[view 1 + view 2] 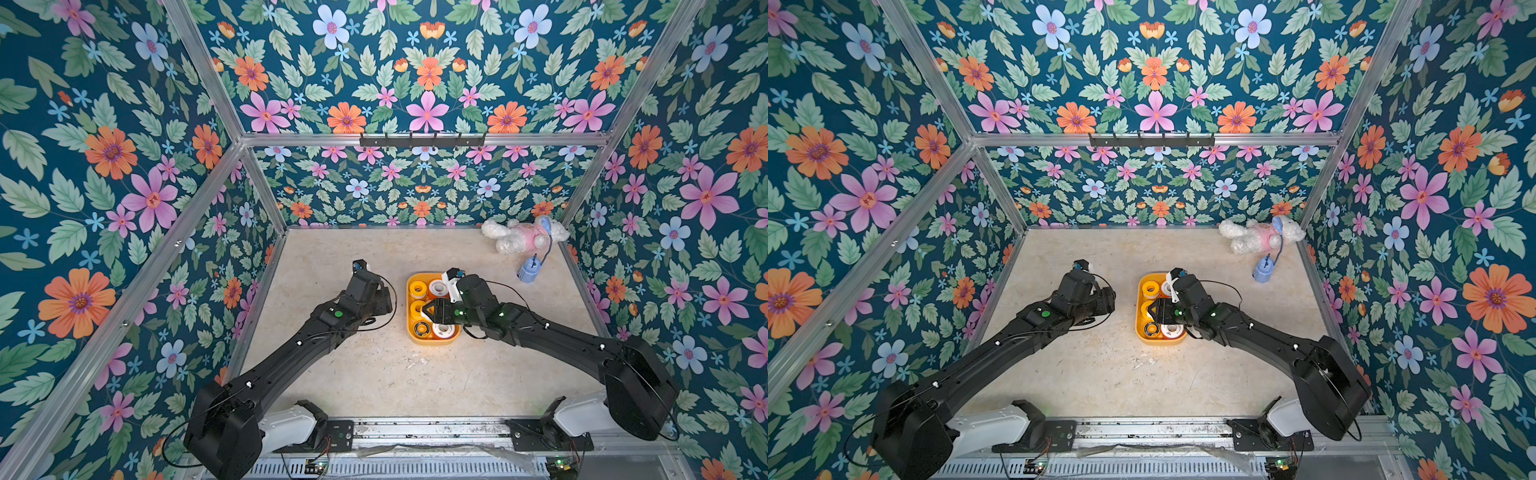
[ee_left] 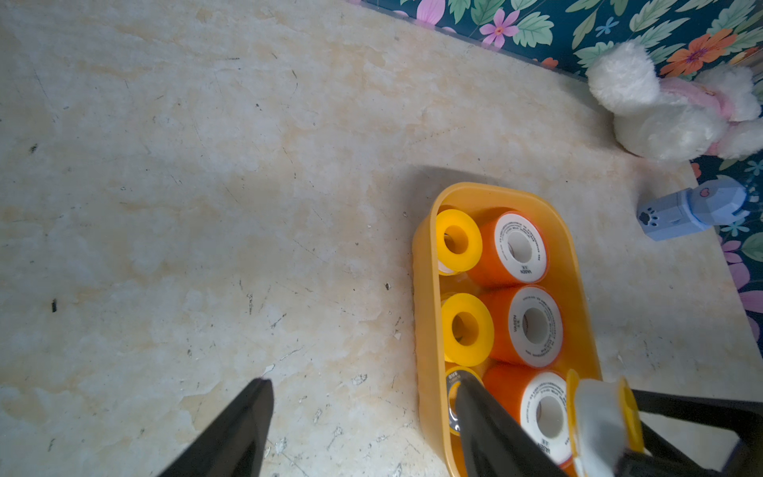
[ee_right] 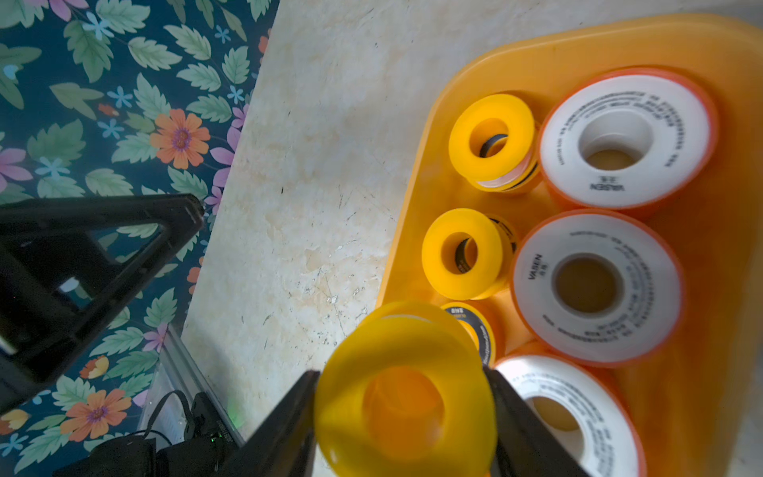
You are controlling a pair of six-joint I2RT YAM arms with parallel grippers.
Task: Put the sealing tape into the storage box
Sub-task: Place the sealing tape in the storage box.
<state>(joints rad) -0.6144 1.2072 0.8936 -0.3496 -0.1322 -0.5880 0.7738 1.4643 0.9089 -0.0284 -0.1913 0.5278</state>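
The yellow storage box (image 1: 433, 341) sits mid-table in both top views, rim (image 1: 1160, 342). Inside it lie spools of sealing tape in two rows. There are plain yellow ones (image 3: 491, 142) (image 3: 462, 254), a black-faced one (image 3: 475, 326), and white-faced ones with orange rims (image 3: 625, 138) (image 3: 596, 287). My right gripper (image 3: 402, 382) hangs over the box's near end, shut on a plain yellow spool (image 3: 404, 396), also seen edge-on (image 2: 603, 417). My left gripper (image 2: 363, 382) stands open and empty just left of the box, above bare table.
A white plush toy (image 1: 523, 235) lies in the back right corner, with a small blue object on a cord (image 1: 528, 270) in front of it. Floral walls close in the table on three sides.
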